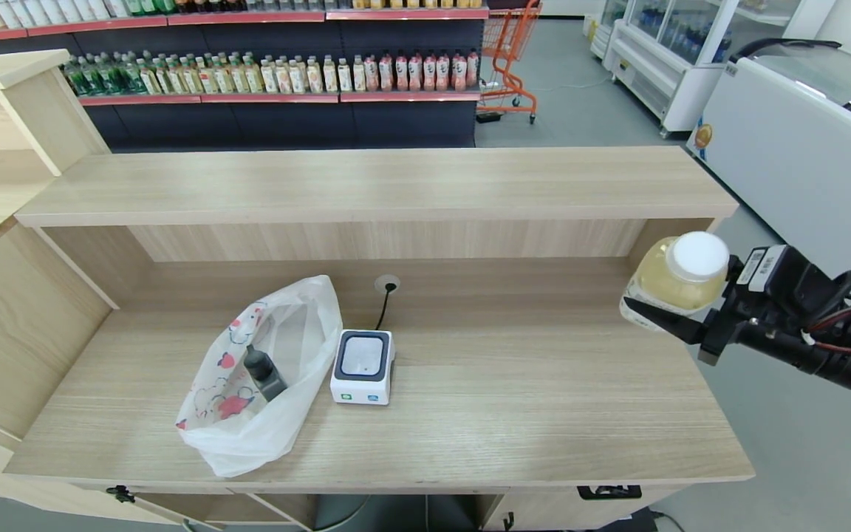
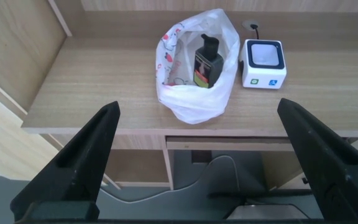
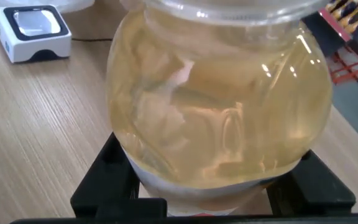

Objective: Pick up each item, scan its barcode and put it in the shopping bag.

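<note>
My right gripper [image 1: 673,314] is shut on a round bottle of pale yellow liquid with a white cap [image 1: 675,281], held in the air above the counter's right end. Up close, the bottle [image 3: 219,99] sits between the black fingers [image 3: 114,180]. A white plastic shopping bag [image 1: 259,377] lies open on the counter's left part with a dark pump bottle [image 1: 263,373] inside; bag [image 2: 194,93] and pump bottle [image 2: 207,62] also show in the left wrist view. The white barcode scanner [image 1: 363,366] stands just right of the bag. My left gripper [image 2: 207,162] is open, back from the counter's front edge.
The wooden counter [image 1: 507,399] has a raised back shelf [image 1: 381,185] and a side panel at the left. The scanner's cable runs to a grommet [image 1: 387,284] behind it. Drink shelves, an orange cart [image 1: 510,52] and freezers [image 1: 802,125] stand beyond.
</note>
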Robot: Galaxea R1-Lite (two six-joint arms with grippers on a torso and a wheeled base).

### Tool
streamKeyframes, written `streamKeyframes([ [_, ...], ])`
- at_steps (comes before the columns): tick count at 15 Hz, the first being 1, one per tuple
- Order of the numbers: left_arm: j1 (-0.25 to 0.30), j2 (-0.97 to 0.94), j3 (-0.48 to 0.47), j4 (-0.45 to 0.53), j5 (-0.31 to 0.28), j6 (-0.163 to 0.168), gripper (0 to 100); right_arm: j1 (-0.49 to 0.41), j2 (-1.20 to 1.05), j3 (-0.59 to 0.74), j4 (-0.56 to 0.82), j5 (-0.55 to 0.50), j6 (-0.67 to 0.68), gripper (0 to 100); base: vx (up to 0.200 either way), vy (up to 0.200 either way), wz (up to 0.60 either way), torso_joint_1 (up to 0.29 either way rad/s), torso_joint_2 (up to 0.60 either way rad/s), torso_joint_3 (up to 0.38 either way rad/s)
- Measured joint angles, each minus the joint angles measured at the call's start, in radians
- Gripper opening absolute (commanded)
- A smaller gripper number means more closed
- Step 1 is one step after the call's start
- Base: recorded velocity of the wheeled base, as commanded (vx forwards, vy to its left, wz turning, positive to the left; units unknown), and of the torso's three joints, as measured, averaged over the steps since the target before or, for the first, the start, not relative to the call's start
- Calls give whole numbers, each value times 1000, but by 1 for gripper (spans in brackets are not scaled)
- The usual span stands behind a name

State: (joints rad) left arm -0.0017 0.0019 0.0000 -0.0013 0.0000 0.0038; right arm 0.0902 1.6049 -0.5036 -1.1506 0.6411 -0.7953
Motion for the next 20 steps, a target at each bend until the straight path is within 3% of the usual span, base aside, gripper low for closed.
streamKeyframes([
  [2, 0, 0, 0, 0, 0, -2, 100, 28, 0, -3, -11, -6, -6, 0, 0, 0, 0, 0, 0, 0],
  [8, 0, 0, 0, -1, 0, -9, 100, 46, -5, -2, -4, 9, 1, 0, 0, 200, 0, 6, 4, 5],
  [17, 0, 0, 0, 0, 0, 2, 100, 36, 44, -4, -20, 181, 25, 0, 0, 200, 0, 2, 2, 3],
  [20, 0, 0, 0, 0, 0, 2, 100, 31, 100, -3, -103, 212, 24, 0, 0, 200, 0, 4, 4, -1],
])
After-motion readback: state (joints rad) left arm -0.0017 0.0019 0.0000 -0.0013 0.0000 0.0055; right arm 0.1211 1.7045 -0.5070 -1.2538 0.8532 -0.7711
